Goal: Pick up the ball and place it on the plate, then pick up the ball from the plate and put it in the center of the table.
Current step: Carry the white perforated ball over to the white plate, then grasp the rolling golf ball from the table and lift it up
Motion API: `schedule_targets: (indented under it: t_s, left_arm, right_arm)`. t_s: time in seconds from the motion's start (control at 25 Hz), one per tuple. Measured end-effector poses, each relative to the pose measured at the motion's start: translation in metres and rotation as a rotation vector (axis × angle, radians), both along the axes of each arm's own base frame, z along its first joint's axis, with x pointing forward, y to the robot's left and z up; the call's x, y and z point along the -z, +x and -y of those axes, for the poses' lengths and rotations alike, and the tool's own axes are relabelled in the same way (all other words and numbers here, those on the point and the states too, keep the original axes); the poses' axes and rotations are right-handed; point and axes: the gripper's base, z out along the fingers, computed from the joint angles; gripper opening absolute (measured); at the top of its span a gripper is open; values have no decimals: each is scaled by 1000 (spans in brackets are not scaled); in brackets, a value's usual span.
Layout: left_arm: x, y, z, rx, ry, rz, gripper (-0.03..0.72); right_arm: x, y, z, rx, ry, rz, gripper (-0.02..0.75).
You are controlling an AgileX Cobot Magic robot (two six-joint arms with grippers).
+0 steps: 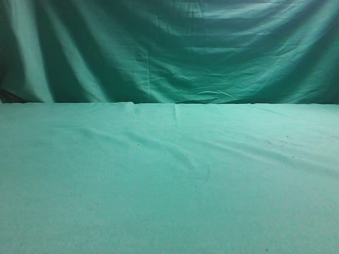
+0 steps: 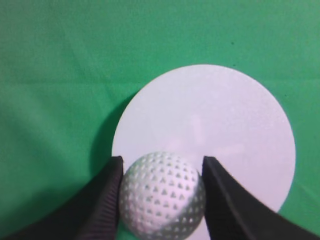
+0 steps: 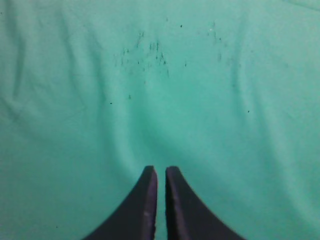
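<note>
The left claw pinches the ball: its two black ribbed fingers press against the ball's left and right sides, and the white dimpled sphere fills the gap between them. The ball's lower part falls in shade and is cut off by the bottom edge of the left wrist view. Behind and under the ball lies the plate, a flat round white disc, and the ball overlaps the plate's near left rim in that view. Whether the ball touches the plate or hangs just above it cannot be told. The plate casts a dark shadow on its left side onto the table, whose green cloth surrounds the plate on all visible sides.

The right claw is pressed nearly together, with only a thin slit between its two dark fingers, and nothing sits between them. It hangs over bare green cloth that carries a scatter of small dark specks farther out, plus some soft wrinkles.

In the exterior view the table stretches wide and flat with shallow creases across its middle. Behind it hangs a darker green backdrop in loose folds. Neither claw, ball nor plate shows in that view.
</note>
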Motion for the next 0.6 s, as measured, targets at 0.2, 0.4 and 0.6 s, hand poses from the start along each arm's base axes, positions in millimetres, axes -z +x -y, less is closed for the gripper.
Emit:
schedule_targets:
  t_s: [0.2,0.4,0.6]
  left_arm:
    - [5,4,0,0,-1,11,398]
    - [0,10,1,-28,-40,60,643]
    - [-30,27,27,8,-96,76,643]
  right_arm:
    - [0,0,-1,7,22,-8,60]
    - [0,-1,-3,12,38,-14,60]
    - [0,-1,-3,13,39,-14,60]
